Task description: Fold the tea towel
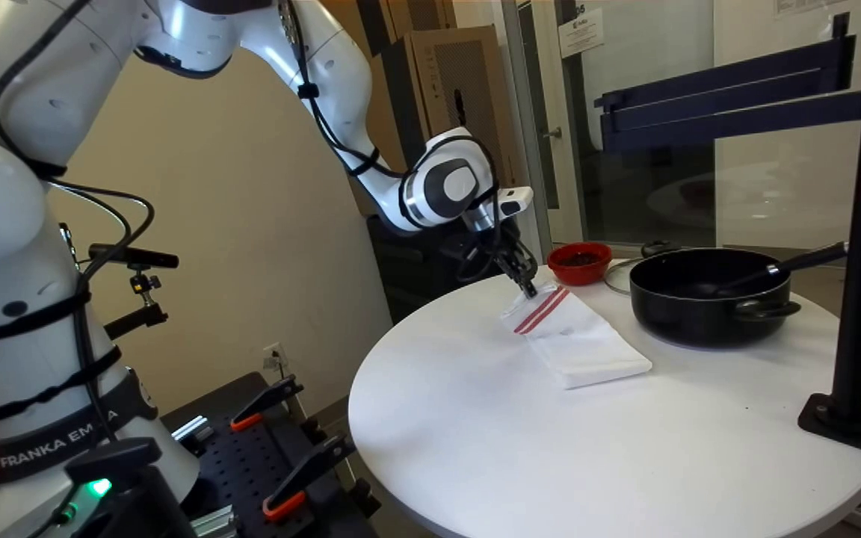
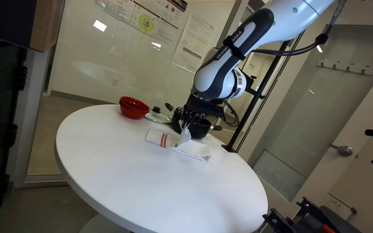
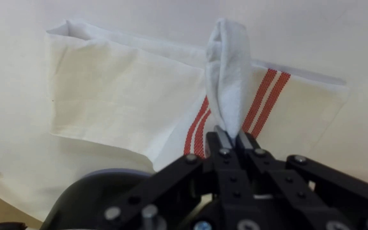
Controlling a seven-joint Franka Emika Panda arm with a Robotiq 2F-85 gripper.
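While the Robotiq gripper [image 3: 233, 137] is clamped on a pinched-up fold of the red-striped tea towel [image 3: 113, 92], the rest lies on the round white table [image 1: 490, 433]; black pot [image 1: 699, 321] just beside the towel, black-handled utensil [image 1: 812, 259] leaning inside, glass lid [image 2: 157, 118] and red bowl [image 1: 580, 275] near.

We see a white towel [image 3: 117, 89] crossed by paired red stripes [image 3: 272, 103], finely flecked in their weave. The table [image 1: 475, 418] is white, the bowl [image 1: 581, 276] red, the pan [image 1: 699, 319] black, the lid [image 2: 157, 118] clear with a black knob [image 2: 156, 109]. We find the arm [image 1: 341, 82] white and black, and the gripper [image 3: 233, 137] black, dotted with silvery screws [image 3: 112, 212]. The clamps [image 1: 311, 471] are black and orange, the wall [image 1: 266, 187] beige, the boxes [image 1: 475, 134] brown and black. We note a green light [image 1: 100, 487] and a green disc [image 2: 146, 22] on a pale poster [image 2: 159, 17].
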